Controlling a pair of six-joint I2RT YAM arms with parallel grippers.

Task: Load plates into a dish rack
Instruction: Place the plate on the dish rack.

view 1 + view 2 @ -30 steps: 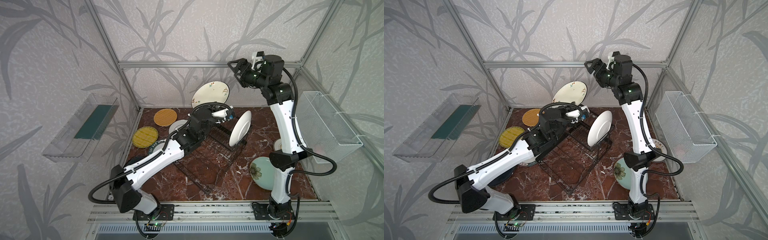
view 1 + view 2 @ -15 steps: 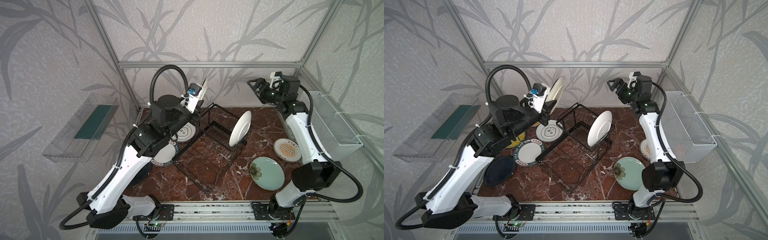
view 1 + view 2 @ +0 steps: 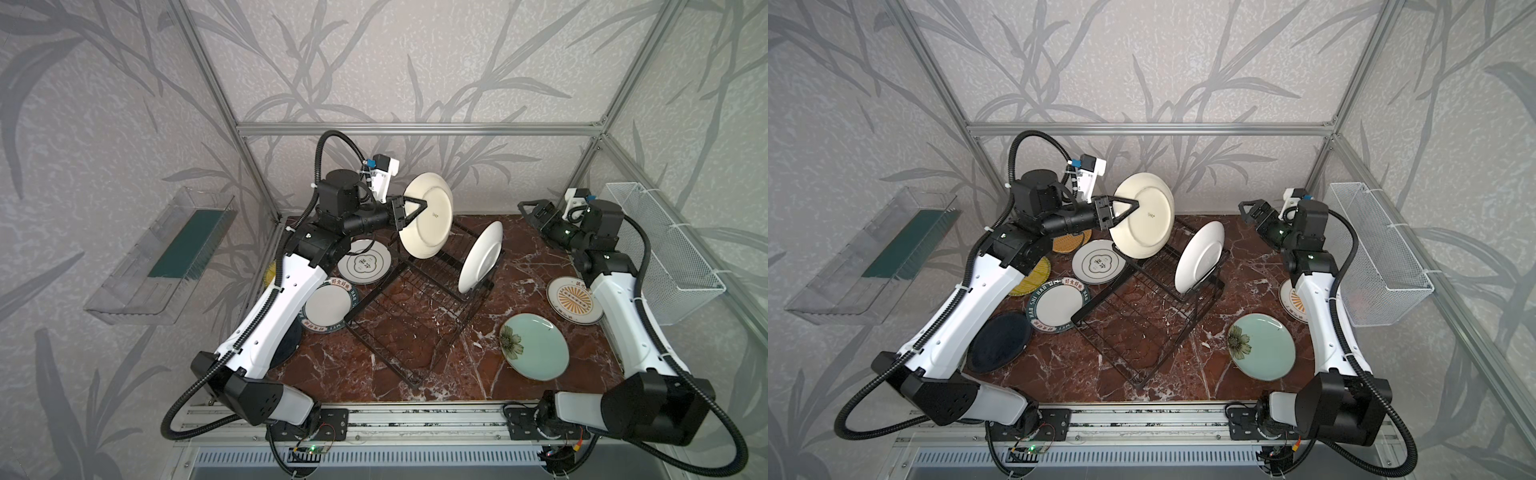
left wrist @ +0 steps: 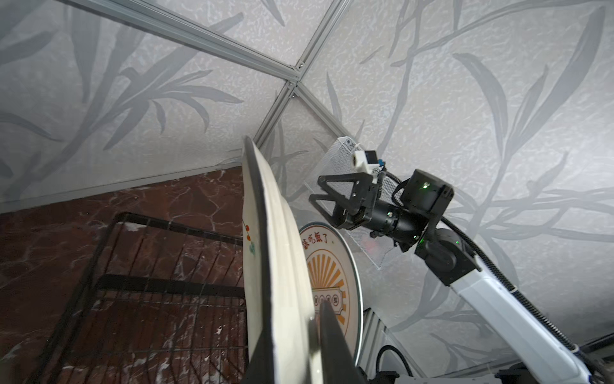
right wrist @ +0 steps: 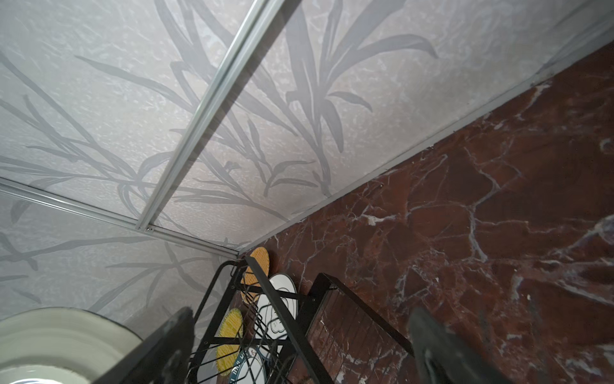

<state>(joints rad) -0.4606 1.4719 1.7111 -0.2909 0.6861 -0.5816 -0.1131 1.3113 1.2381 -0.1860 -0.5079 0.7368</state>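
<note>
**Left gripper** (image 3: 419, 206): my jaws are clamped on the rim of the cream plate (image 3: 432, 232). I hold it on edge, underside toward the top views, in the air over the back left end of the dish rack (image 3: 409, 320). I cannot tell whether its lower edge touches the top bars.

**Right gripper** (image 4: 315, 189): my jaws stand wide apart with nothing between them. It is raised near the back right corner, close to the mesh basket (image 3: 665, 257).

**Dish rack:** black wire, set at a slant in the middle of the marble table (image 3: 532, 257). One white plate (image 3: 480, 257) stands in the slots at the right end of the row.

**Plates flat on the table, right of the rack:**
- teal plate (image 3: 536, 353) with a flower
- sunburst plate (image 3: 573, 299) behind it, partly under my right arm

**Plates flat on the table, left of the rack:**
- emblem plate (image 3: 365, 262)
- lettered-rim plate (image 3: 328, 305), just beside the rack's corner
- black plate (image 3: 998, 343), half hidden under my left arm
- yellow woven plate (image 3: 1036, 276) and orange woven plate (image 3: 1069, 243), both partly covered by that arm

**Left wall:** clear bin (image 3: 158, 257).
</note>
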